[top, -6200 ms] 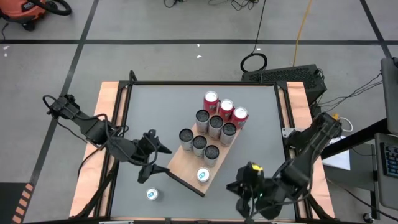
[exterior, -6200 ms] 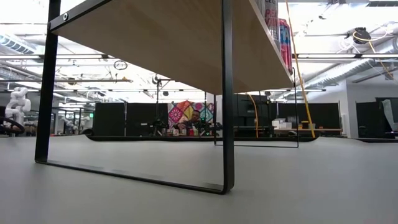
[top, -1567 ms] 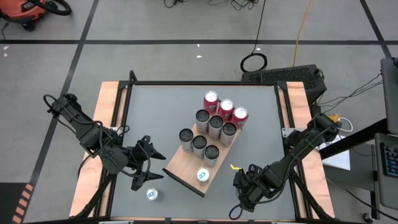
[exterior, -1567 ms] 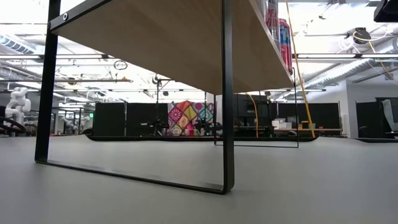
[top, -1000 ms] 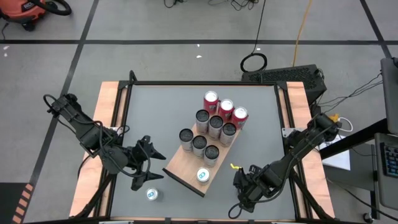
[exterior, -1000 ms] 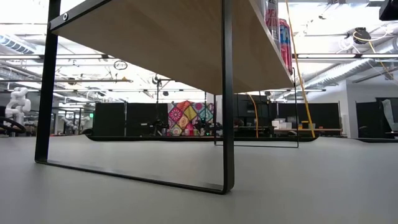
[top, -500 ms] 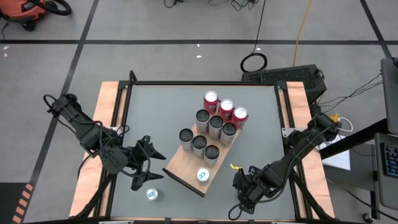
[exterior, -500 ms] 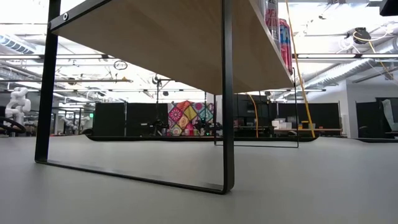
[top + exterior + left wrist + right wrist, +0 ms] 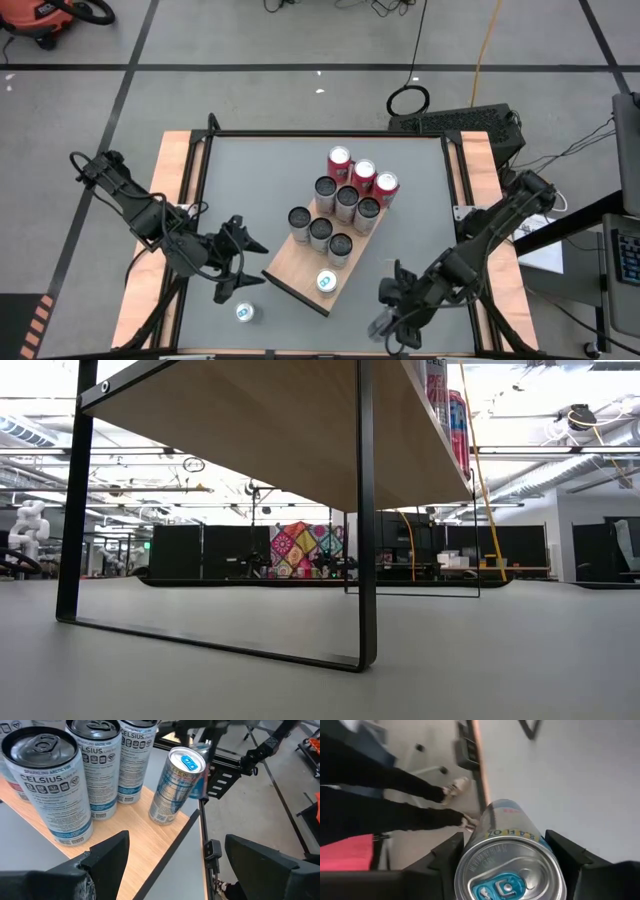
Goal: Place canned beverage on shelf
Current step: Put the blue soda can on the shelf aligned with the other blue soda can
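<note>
Apparently tilted, the can (image 9: 507,857) sits in right gripper (image 9: 505,865), top camera-ward.

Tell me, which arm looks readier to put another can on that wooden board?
The right. Its gripper already holds a silver blue-tabbed can near the light-brown wooden shelf. The left gripper is open and empty.

We reach our right arm in from the desk's right edge, bent low toward the near side, and its right claw (image 9: 385,322) grips a can (image 9: 511,860) between its two fingers (image 9: 572,857). Our left arm stretches from the far left corner, its left claw (image 9: 247,262) hovering with fingers spread wide apart, nothing between them.
</note>
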Controlling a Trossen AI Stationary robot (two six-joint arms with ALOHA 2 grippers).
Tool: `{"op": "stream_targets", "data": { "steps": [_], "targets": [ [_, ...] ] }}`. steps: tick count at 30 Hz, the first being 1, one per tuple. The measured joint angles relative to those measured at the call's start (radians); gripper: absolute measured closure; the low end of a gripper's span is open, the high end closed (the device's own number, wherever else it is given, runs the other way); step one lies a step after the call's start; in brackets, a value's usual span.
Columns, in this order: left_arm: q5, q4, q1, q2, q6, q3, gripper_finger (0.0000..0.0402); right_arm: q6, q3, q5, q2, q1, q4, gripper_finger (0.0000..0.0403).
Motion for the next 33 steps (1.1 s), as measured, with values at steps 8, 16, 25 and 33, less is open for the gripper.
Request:
{"op": "stream_targets", "data": {
  "steps": [8,16,25,33],
  "targets": [
    [-0.037,0.000,0.004,0.000,-0.008,0.000,0.0073,-0.056,0.001,0.002,-0.096,0.000,0.062,0.0208],
    [-0.070,0.090,0.037,0.000,-0.033,0.000,0.0073,-0.276,0.001,0.004,-0.224,-0.021,0.102,0.0208],
    [-0.076,0.358,0.109,0.000,0.058,0.000,0.0073,-0.585,0.001,0.004,-0.342,-0.055,0.223,0.0207],
    [-0.080,0.545,0.174,0.000,0.147,0.000,0.0073,-0.846,0.001,0.121,-0.397,-0.115,0.381,0.0207]
  ]
}}
